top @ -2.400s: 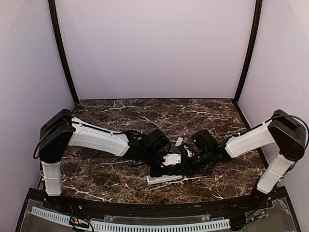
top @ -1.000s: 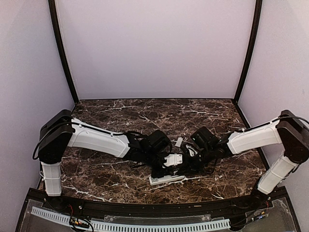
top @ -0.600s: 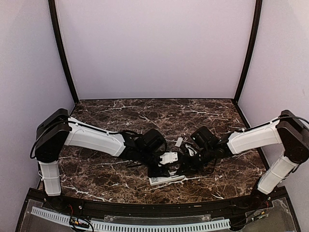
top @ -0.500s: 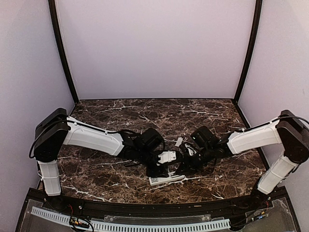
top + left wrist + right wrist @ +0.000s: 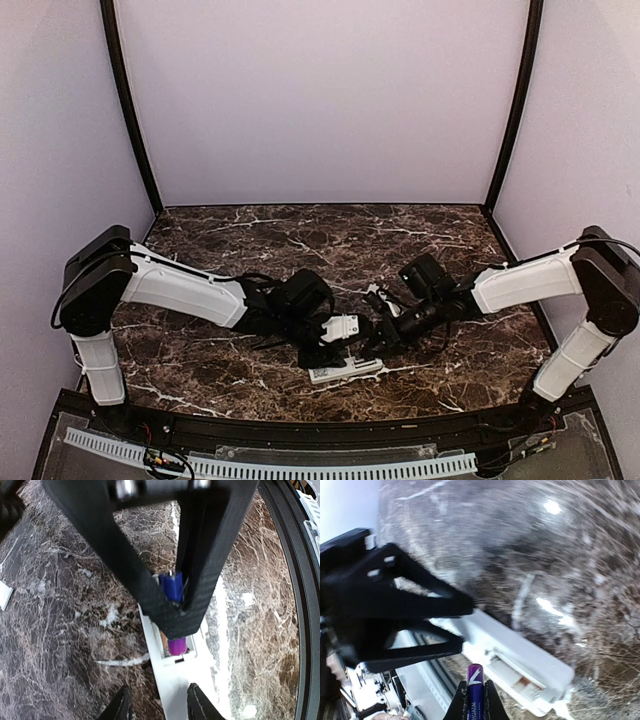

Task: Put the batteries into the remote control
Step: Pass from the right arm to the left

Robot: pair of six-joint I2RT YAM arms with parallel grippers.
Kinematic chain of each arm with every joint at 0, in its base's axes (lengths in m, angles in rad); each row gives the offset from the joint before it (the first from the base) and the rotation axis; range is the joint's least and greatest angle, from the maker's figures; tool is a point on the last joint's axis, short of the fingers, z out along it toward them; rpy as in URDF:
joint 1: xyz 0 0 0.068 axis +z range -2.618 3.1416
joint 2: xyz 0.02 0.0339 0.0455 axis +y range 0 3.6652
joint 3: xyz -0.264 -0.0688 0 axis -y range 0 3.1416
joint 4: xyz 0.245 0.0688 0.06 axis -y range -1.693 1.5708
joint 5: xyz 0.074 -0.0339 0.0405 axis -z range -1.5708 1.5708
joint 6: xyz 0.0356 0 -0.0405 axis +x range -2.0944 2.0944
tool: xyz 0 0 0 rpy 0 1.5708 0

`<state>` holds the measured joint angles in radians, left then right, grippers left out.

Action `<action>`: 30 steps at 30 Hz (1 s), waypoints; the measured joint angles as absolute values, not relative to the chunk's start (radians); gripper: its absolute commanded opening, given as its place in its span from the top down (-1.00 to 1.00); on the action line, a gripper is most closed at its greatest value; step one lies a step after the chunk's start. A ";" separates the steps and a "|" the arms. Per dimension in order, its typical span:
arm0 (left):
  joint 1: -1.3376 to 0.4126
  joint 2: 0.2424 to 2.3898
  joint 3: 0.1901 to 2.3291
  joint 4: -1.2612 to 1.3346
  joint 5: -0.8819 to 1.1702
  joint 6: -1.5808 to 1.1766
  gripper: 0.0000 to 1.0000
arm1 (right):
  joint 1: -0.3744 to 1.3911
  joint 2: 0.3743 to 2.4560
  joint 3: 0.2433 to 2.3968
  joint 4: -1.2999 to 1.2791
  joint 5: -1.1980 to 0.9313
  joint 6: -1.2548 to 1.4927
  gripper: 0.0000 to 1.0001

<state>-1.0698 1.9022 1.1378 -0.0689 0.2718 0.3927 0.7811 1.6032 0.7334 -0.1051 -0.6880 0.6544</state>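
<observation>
- Worktop (image 5: pixel 250 235) in a dark brown marble pattern, veined white, glossy, with bright glare spots (image 5: pixel 552 506) in the right wrist view.
- Plain pale lilac back wall (image 5: pixel 320 100) rising from the far edge, with a matching left wall (image 5: pixel 50 150) and right wall (image 5: pixel 590 130).
- Black left post (image 5: pixel 133 110) and black right post (image 5: pixel 512 110) at the far corners, both leaning outward toward the top.
- Curved black rim (image 5: pixel 300 428) along the near edge, with a white slotted strip (image 5: pixel 300 468) just in front.
- Soft, even light across the walls.
</observation>
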 measured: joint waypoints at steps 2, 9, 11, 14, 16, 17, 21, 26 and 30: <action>-1.070 1.883 1.110 -0.046 0.271 0.397 0.18 | 0.781 1.571 0.739 -0.105 -0.711 0.634 1.00; -1.071 1.828 1.073 0.038 0.272 0.400 0.13 | 0.781 1.527 0.756 -0.076 -0.746 0.622 1.00; -1.073 1.822 1.069 0.061 0.272 0.400 0.15 | 0.781 1.527 0.756 -0.075 -0.746 0.622 1.00; -1.079 1.810 1.052 0.101 0.273 0.402 0.26 | 0.780 1.527 0.761 -0.075 -0.747 0.621 1.00; -1.085 1.803 1.039 0.125 0.275 0.405 0.37 | 0.781 1.527 0.766 -0.075 -0.748 0.621 1.00; -1.087 1.802 1.036 0.132 0.276 0.406 0.41 | 0.780 1.527 0.769 -0.075 -0.748 0.622 1.00; -1.091 1.802 1.033 0.154 0.277 0.410 0.44 | 0.780 1.526 0.773 -0.075 -0.747 0.622 1.00; -1.091 1.802 1.033 0.165 0.283 0.408 0.91 | 0.780 1.526 0.773 -0.075 -0.745 0.622 1.00; -1.087 1.802 1.033 0.170 0.279 0.406 1.00 | 0.780 1.526 0.773 -0.078 -0.745 0.624 1.00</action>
<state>-1.0870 1.8019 1.0328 0.1703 0.2794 0.4057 0.7803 1.5265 0.7731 -0.0780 -0.7452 0.6243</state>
